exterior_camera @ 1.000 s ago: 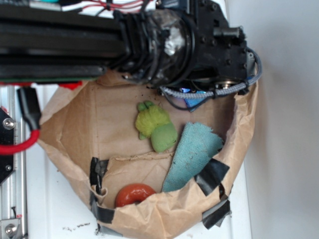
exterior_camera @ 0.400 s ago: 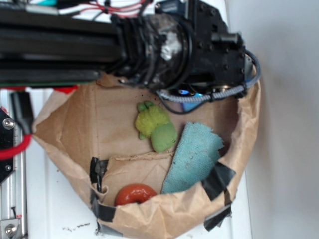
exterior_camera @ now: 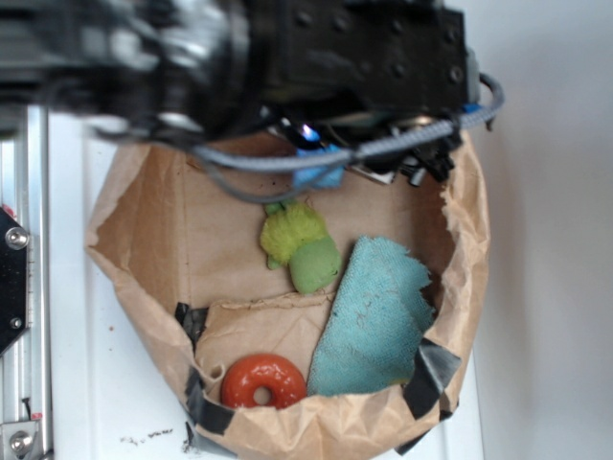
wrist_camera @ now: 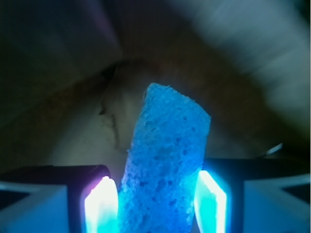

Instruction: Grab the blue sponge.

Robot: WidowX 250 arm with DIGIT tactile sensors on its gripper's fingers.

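Observation:
The blue sponge (wrist_camera: 166, 160) stands upright between my gripper's two glowing fingers, which press on both of its sides. In the exterior view the sponge (exterior_camera: 320, 169) shows as a small bright blue patch under the black arm, hanging above the back of the brown paper bag (exterior_camera: 144, 287). My gripper (exterior_camera: 318, 153) is mostly hidden by the arm and its grey cable. In the wrist view the gripper (wrist_camera: 155, 206) is shut on the sponge, with the bag's brown inside blurred behind it.
Inside the bag lie a green plush toy (exterior_camera: 300, 247), a teal frayed cloth (exterior_camera: 374, 316) and a red ring (exterior_camera: 263, 380). Black tape (exterior_camera: 436, 376) patches the bag's front rim. A white wall stands to the right, a metal rail (exterior_camera: 24, 316) to the left.
The arm has swung left across the bag's back edge, carrying the blue sponge leftward with it. The bag has shifted a little; the red ring shows more fully.

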